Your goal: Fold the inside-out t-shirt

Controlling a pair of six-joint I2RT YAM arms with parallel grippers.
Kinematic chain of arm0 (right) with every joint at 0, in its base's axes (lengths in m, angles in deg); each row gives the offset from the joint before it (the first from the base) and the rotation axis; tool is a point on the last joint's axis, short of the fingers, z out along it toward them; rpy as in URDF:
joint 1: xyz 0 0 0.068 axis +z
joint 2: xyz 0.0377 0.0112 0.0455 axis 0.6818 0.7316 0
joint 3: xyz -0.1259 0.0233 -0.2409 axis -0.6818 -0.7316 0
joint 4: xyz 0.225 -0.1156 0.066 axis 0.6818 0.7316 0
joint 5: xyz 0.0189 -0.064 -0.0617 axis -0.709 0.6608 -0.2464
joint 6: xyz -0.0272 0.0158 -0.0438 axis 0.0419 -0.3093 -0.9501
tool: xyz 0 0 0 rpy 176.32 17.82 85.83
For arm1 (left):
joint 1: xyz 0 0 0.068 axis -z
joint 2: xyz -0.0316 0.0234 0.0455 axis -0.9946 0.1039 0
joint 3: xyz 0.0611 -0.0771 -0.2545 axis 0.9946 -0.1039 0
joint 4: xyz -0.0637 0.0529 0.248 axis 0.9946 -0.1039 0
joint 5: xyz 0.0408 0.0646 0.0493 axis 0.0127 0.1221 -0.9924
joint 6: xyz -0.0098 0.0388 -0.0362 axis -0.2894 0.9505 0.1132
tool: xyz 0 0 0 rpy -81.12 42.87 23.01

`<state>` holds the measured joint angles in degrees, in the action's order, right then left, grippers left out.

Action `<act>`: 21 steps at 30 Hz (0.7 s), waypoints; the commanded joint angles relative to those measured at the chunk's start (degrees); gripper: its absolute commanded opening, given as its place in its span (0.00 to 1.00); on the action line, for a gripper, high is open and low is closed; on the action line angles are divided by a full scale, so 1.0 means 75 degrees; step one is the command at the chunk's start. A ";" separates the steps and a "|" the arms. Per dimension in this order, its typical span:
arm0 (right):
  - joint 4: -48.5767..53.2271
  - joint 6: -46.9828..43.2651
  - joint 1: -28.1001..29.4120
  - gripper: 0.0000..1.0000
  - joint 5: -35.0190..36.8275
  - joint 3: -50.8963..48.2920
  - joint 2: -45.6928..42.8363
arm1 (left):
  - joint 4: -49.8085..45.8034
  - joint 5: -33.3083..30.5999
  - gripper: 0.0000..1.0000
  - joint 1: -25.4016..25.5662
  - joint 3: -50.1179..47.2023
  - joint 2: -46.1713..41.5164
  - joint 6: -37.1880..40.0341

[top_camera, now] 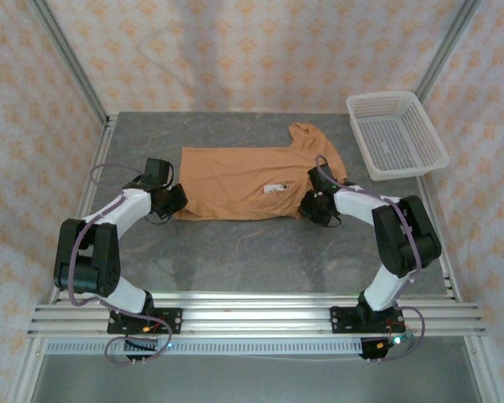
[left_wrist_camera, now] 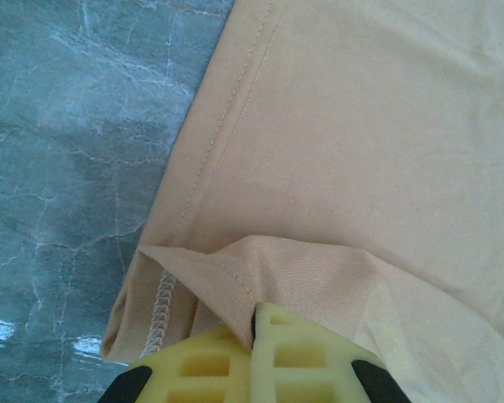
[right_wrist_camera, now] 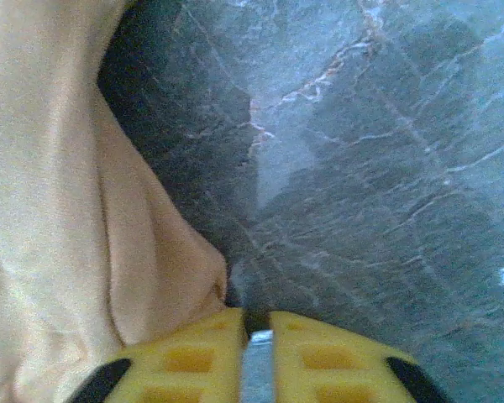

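The inside-out t-shirt (top_camera: 235, 180) lies flat on the grey table (top_camera: 260, 252), orange-tan, with its small white label (top_camera: 275, 189) near the right end. My left gripper (top_camera: 175, 201) sits at the shirt's near-left corner. In the left wrist view its yellow fingers (left_wrist_camera: 256, 311) are shut on a raised fold of the hem, with the stitched edge (left_wrist_camera: 161, 306) beside them. My right gripper (top_camera: 312, 206) is at the near-right edge by the collar. There its fingers (right_wrist_camera: 254, 315) are closed to a thin slit, and the edge of the t-shirt (right_wrist_camera: 42, 168) lies beside and under the left one, with bare table showing between their tips.
A white mesh basket (top_camera: 385, 96) stands at the back right corner of the table. A sleeve (top_camera: 307, 134) sticks out toward the back. Bare marble-grey table surface (right_wrist_camera: 386, 168) lies in front of the shirt. Patterned curtain walls surround the table.
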<state>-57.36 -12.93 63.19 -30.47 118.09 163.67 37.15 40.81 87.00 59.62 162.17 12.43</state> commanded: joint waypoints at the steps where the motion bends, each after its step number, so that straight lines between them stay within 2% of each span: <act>1: -0.1180 -0.0245 0.0142 0.00 0.0012 0.0388 0.0246 | 0.0073 0.0096 0.00 0.0027 -0.0072 -0.0309 -0.0097; 7: -0.0319 -0.0653 0.0153 0.00 0.0083 0.0050 -0.0898 | 0.0012 -0.0025 0.00 0.0252 -0.0332 -0.0836 -0.0187; 8: -0.0358 -0.0688 0.0149 0.03 0.0039 -0.0077 -0.1038 | 0.0012 -0.0039 0.00 0.0288 -0.0363 -0.0882 -0.0180; 11: -0.0643 -0.0730 0.0148 0.30 -0.0045 -0.0310 -0.1115 | 0.0050 -0.0050 0.00 0.0375 -0.0412 -0.0879 -0.0203; 12: -0.0728 -0.0743 0.0143 0.37 -0.0076 -0.0340 -0.1051 | 0.0070 -0.0042 0.00 0.0397 -0.0403 -0.0849 -0.0225; 13: -0.0768 -0.0727 0.0144 0.39 -0.0088 -0.0327 -0.0953 | 0.0071 -0.0036 0.00 0.0422 -0.0398 -0.0820 -0.0218; 21: -0.1085 -0.0648 0.0151 0.42 -0.0188 -0.0261 -0.0315 | 0.0011 -0.0081 0.00 0.0494 -0.0358 -0.0840 -0.0194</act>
<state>-63.41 -17.52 64.17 -32.05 117.01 160.17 37.17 40.92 90.34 57.39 156.31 11.12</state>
